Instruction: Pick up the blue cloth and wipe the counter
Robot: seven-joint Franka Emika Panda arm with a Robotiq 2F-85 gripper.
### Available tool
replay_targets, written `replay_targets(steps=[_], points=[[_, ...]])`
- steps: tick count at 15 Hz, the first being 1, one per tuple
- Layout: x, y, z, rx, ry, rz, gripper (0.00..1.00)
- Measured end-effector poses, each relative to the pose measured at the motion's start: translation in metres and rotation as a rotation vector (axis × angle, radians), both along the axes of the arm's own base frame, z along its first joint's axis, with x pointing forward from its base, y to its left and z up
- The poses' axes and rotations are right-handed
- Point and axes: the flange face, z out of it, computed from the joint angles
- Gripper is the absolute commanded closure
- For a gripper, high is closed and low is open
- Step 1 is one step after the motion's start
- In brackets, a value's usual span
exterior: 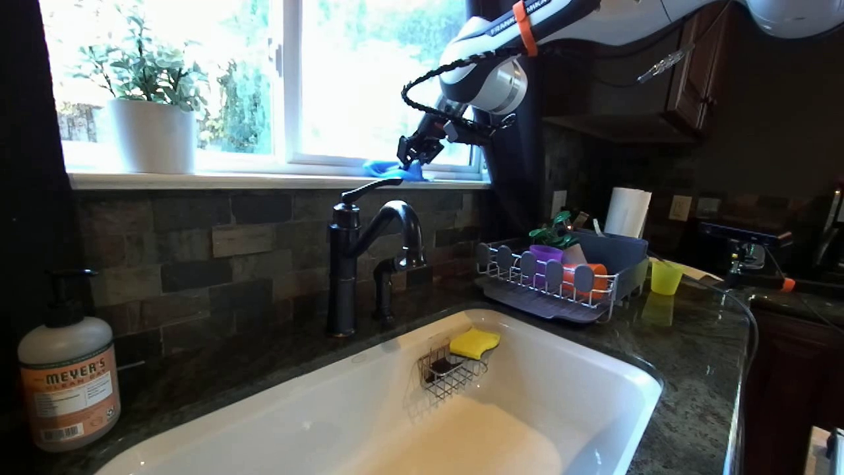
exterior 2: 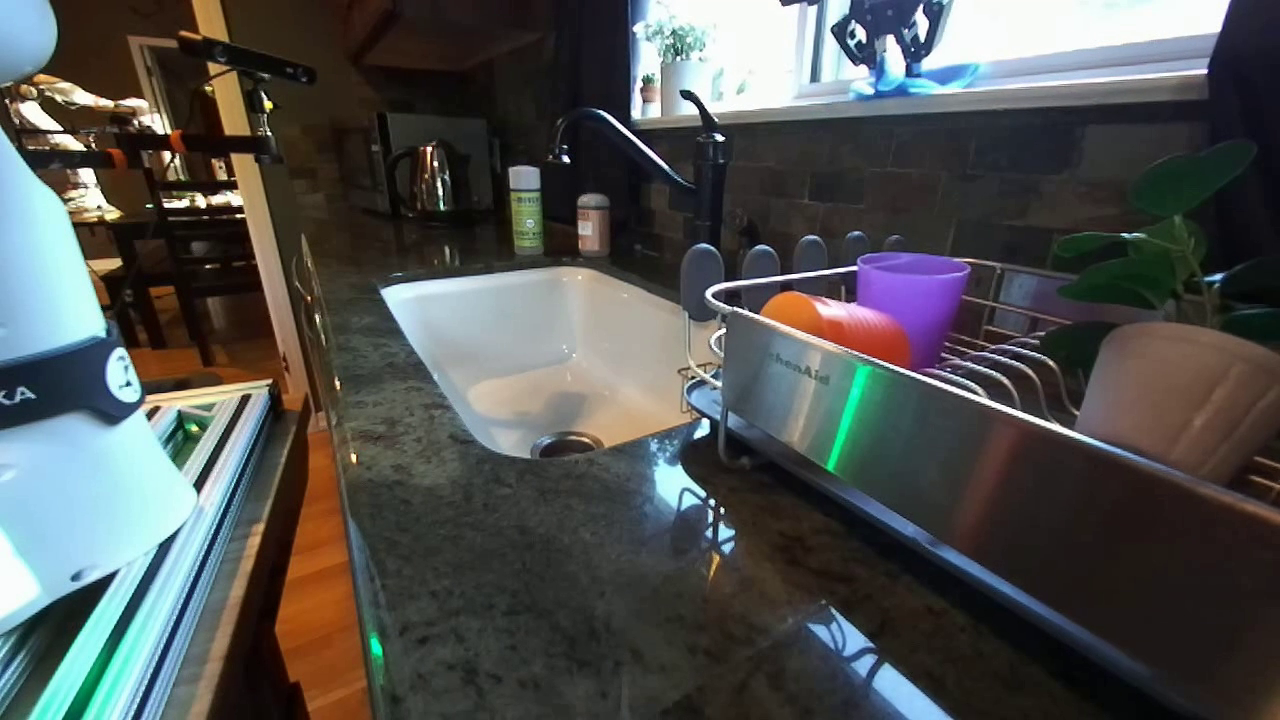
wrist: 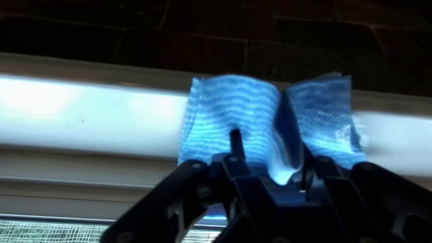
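Currently the blue cloth (wrist: 231,104) lies on the windowsill (wrist: 84,119), and in the wrist view most of it shows toward twelve o'clock from the pincer (wrist: 270,148), its long axis seeming to run nine to three along the sill. The pincer is partly spread, and the cloth humps up between its tips in a ridge running roughly twelve to six, so closing should squeeze across that ridge. In an exterior view the counter (exterior 2: 520,580) lies toward seven o'clock from the cloth, so wiping probably calls for a lift first.
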Motion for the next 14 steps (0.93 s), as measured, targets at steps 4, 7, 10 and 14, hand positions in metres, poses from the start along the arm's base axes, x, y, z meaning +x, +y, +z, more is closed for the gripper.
replay_targets(steps=[4, 7, 10, 14], points=[[0.000, 0.001, 0.002, 0.009, -0.002, -0.012, 0.99], [-0.001, 0.001, 0.005, 0.020, -0.003, -0.028, 0.98], [-0.015, 0.000, 0.017, 0.025, -0.007, -0.031, 0.98], [-0.067, 0.014, 0.030, 0.081, 0.077, 0.010, 0.98]])
